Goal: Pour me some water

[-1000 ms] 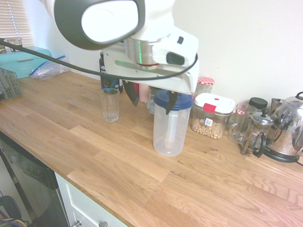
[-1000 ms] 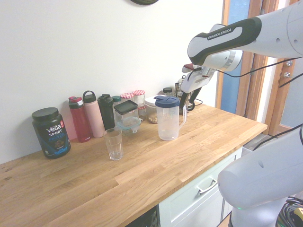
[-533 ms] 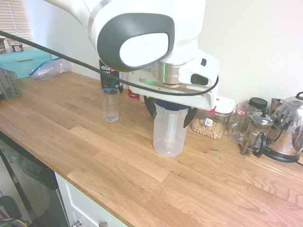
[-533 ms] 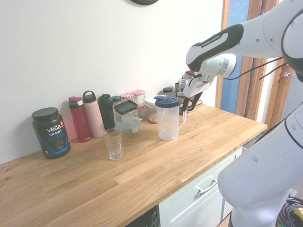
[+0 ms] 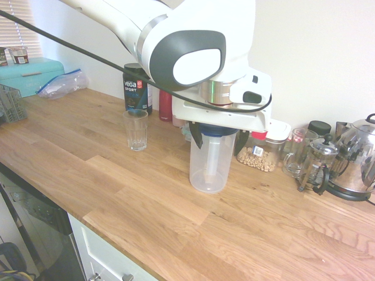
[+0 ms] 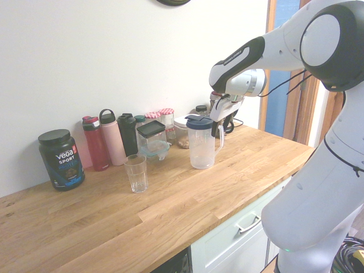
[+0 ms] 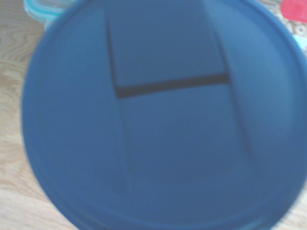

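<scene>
Since the earlier frames the gripper point(image 5: 218, 136) had come down and forward over the counter, ending just above the blue lid point(image 7: 158, 115) of the clear plastic pitcher point(image 5: 210, 164). Its two dark fingers hung spread apart on either side of the lid's top, closed on nothing. From the wrist view the lid filled nearly the whole picture, blurred, with a dark seam line across its flap. The pitcher stood upright on the wooden countertop point(image 5: 146, 205), its handle on the side toward the doorway in the second exterior view. An empty drinking glass point(image 5: 135, 129) stood upright well apart from the pitcher, near a black Vega Sport tub point(image 6: 61, 158) against the wall. Behind the pitcher sat a container of nuts point(image 5: 261, 152), and further along a French press point(image 5: 317, 164).
</scene>
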